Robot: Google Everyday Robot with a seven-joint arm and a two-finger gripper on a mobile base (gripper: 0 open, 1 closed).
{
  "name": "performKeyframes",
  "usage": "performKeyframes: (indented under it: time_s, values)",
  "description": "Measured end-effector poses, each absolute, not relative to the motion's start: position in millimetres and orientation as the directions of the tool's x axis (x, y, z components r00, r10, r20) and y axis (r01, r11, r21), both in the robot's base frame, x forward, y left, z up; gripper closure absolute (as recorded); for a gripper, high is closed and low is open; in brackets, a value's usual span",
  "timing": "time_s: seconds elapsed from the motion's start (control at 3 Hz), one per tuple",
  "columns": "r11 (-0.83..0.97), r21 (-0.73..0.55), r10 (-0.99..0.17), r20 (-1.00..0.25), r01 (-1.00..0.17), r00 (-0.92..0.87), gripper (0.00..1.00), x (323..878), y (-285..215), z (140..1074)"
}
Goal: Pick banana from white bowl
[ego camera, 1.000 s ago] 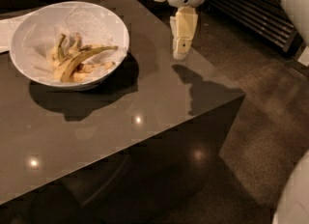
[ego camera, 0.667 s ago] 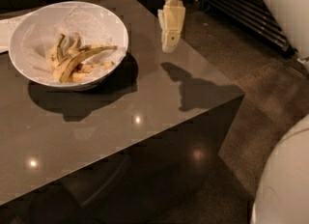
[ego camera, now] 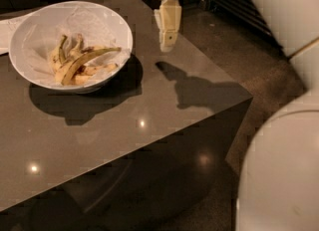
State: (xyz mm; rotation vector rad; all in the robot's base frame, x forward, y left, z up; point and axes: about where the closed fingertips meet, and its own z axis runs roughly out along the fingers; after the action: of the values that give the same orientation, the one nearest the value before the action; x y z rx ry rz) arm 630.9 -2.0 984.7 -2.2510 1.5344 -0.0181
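The white bowl (ego camera: pixel 30 31) sits at the far left of the dark table, lined with crinkled white paper. In it lies the banana (ego camera: pixel 87 59), a long curved dull-yellow piece with a dark edge, among shorter pale peel strips. My gripper (ego camera: pixel 167 43) hangs above the table's far right part, to the right of the bowl and apart from it, fingers pointing down. It holds nothing that I can see.
The dark glossy table (ego camera: pixel 149 110) has its right edge and front corner close to the gripper. A white napkin (ego camera: pixel 7 31) lies at the far left. My pale arm body (ego camera: pixel 284 165) fills the right side. A dark slatted grille (ego camera: pixel 234 11) stands behind.
The gripper has moved left over the table, closer to the bowl. Its shadow on the table has shifted left with it. The bowl and banana have not moved.
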Motion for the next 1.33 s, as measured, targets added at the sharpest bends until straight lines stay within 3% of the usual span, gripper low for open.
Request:
performKeyframes:
  time_s: [0.33, 1.33]
  values:
    - [-0.401, -0.324, -0.860, -0.188, -0.857, 0.473, 0.00, 644.1, 32.6, 977.0]
    - [-0.450, -0.363, -0.829, -0.169, -0.816, 0.533, 0.00, 656.3, 66.7, 983.1]
